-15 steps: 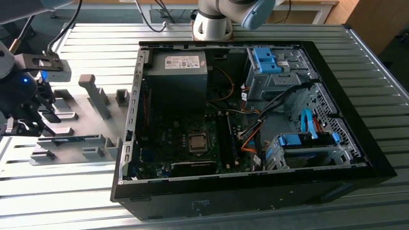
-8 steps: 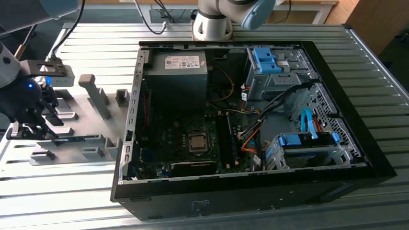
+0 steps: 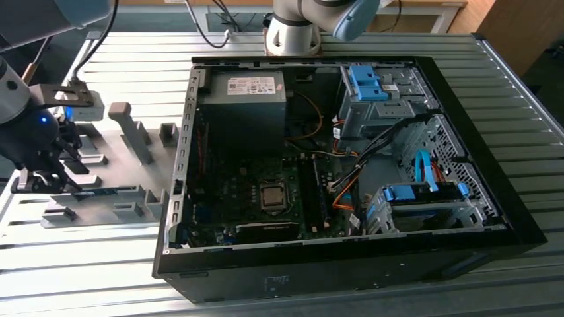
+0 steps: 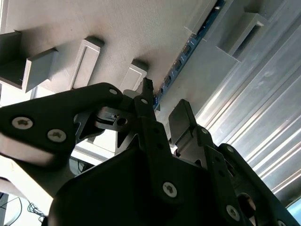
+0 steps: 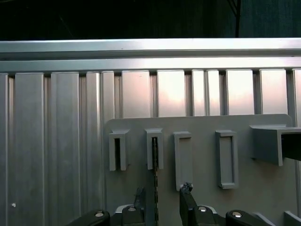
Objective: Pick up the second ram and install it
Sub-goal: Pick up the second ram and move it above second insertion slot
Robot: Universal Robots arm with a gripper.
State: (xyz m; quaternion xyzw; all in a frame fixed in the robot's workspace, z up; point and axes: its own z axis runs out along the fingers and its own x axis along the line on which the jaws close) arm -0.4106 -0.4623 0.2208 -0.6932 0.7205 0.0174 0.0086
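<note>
The second ram [image 3: 99, 192] is a thin blue stick lying on edge in a slot of the grey holder plate [image 3: 115, 155], at the exterior view's left. My gripper [image 3: 42, 183] hangs low over the end of the stick farthest from the computer case. In both wrist views the fingers straddle the ram, whose thin edge [image 5: 154, 174] runs between them. One finger [image 5: 139, 197] is close beside it and the other finger [image 5: 186, 194] stands apart, so the gripper [image 5: 162, 194] is open. The blue edge with its chips [image 4: 181, 59] leads into the gap of the gripper [image 4: 163, 106].
The open black computer case [image 3: 493, 224] lies on the ribbed metal table [image 3: 105, 271], with the motherboard [image 3: 264, 198] and its long dark slots [image 3: 310, 191] inside. Grey holder blocks [image 3: 132, 132] stand on the plate. The arm's base [image 3: 295, 33] is behind the case.
</note>
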